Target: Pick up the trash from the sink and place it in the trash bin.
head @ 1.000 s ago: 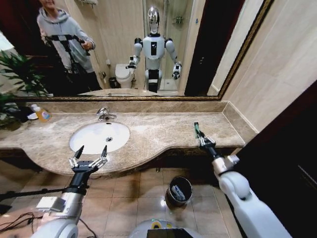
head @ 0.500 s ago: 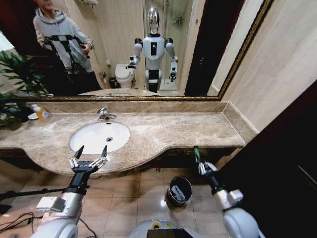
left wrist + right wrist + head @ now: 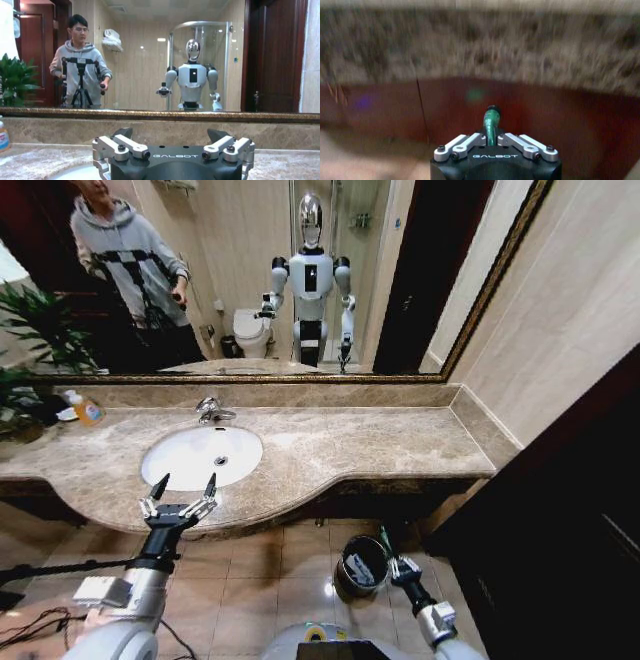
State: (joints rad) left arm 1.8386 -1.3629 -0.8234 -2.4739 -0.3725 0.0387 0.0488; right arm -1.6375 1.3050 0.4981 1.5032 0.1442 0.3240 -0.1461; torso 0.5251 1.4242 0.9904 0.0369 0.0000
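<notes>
The right gripper [image 3: 392,560] is gripping the green tube [image 3: 490,122] between closed fingers, low beside the trash bin [image 3: 362,565] on the floor under the counter's front edge. The step in hand looks like the carry to the bin; the next move calls for bringing the tube over the rim before release. The left gripper [image 3: 180,498] is hovering with fingers spread at the counter's front edge, before the sink [image 3: 202,455].

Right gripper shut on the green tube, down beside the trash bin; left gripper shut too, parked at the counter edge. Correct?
Not quite: the left gripper is open, fingers spread, as the head view shows. The rest holds: the right gripper is shut on the green tube, down beside the trash bin, and the left is parked at the counter edge.
</notes>
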